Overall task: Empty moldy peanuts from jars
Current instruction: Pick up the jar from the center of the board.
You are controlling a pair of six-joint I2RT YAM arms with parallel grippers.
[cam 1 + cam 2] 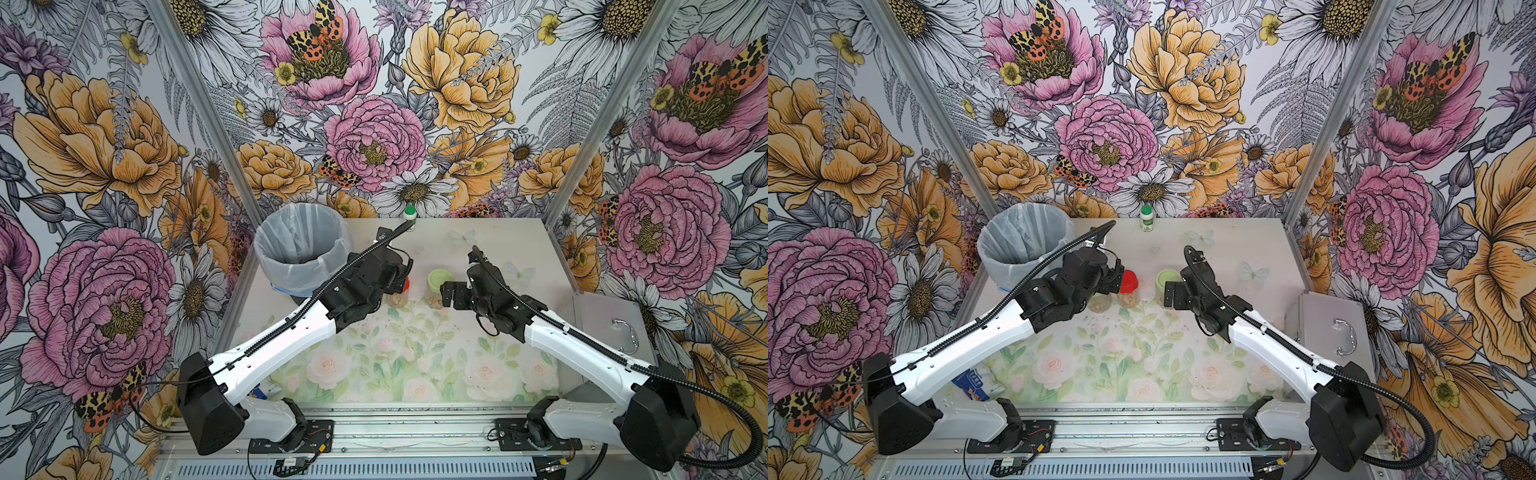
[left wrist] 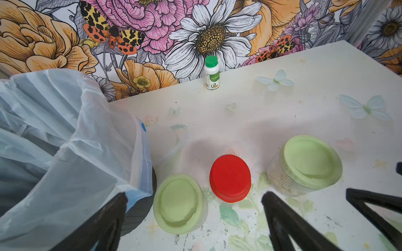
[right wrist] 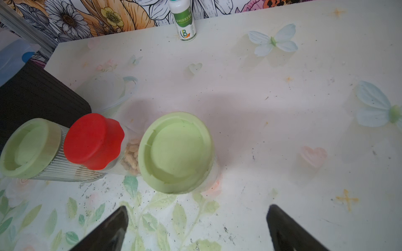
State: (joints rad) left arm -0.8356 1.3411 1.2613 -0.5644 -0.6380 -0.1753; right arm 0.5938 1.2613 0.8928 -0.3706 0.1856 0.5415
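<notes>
**3 lidded jars (image 2: pixel 230 178) waiting, nothing held**

they are standing on the bench (image 3: pixel 282 108) near the lined bin (image 1: pixel 291 270), moldy peanuts (image 3: pixel 131 156) showing through the glass. the left fingers (image 2: pixel 282 221) and right fingers (image 3: pixel 287 228) are hanging wide open, gripping nothing. glass is probably handling stiff, slick, breakable; clamping the ribbed wall (image 3: pixel 65 171) under a lid (image 3: pixel 176 152) is looking safest.

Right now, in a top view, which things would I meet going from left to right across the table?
lined trash bin → half-hidden peanut jar → red-lidded jar → white bottle with green cap, at the far edge → green-lidded jar → metal case with handle
</notes>
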